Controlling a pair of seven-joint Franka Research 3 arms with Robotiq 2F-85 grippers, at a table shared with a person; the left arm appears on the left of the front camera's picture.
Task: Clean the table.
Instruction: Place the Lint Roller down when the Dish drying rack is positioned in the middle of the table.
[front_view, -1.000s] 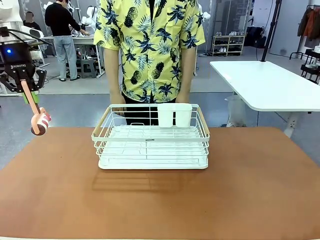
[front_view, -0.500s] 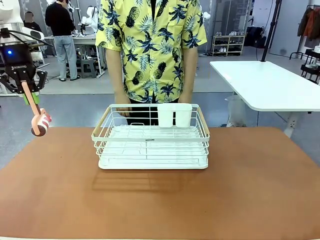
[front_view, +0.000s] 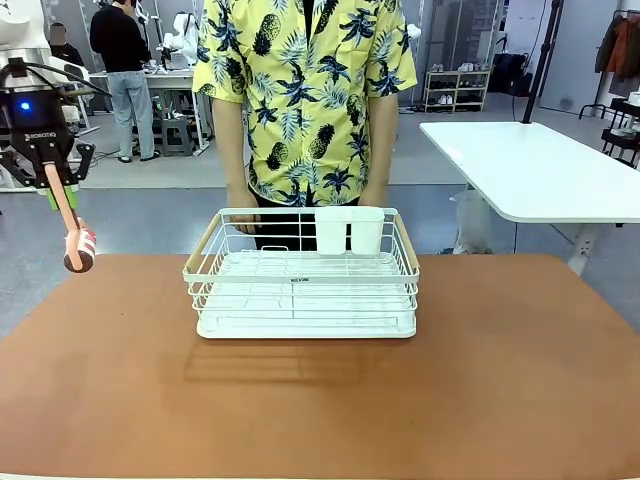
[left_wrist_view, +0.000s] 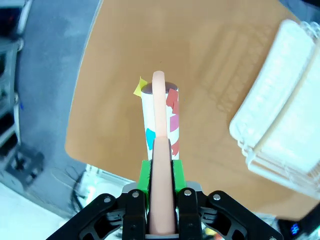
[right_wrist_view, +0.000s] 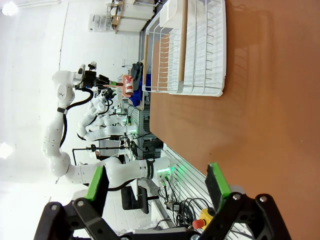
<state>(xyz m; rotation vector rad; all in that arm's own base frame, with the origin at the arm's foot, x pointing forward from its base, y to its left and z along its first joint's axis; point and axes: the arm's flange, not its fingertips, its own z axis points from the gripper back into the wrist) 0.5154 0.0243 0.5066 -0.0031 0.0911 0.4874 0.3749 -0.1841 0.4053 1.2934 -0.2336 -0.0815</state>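
Surface: matte reddish-brown table (front_view: 320, 400) with rounded corners, long axis running left to right.
Rack: white wire dish rack (front_view: 301, 275) at the table's middle, far side; a white cup holder (front_view: 350, 230) on its far rim.
Left gripper (front_view: 52, 185): clamped on a lint roller (front_view: 75, 240), pink handle upright, roll hanging above the far left corner.
Right gripper (right_wrist_view: 157, 185): jaws wide apart, holding nothing.

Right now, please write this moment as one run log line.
left gripper: shut on lint roller, above table's left edge | right gripper: open, empty | dish rack: on table
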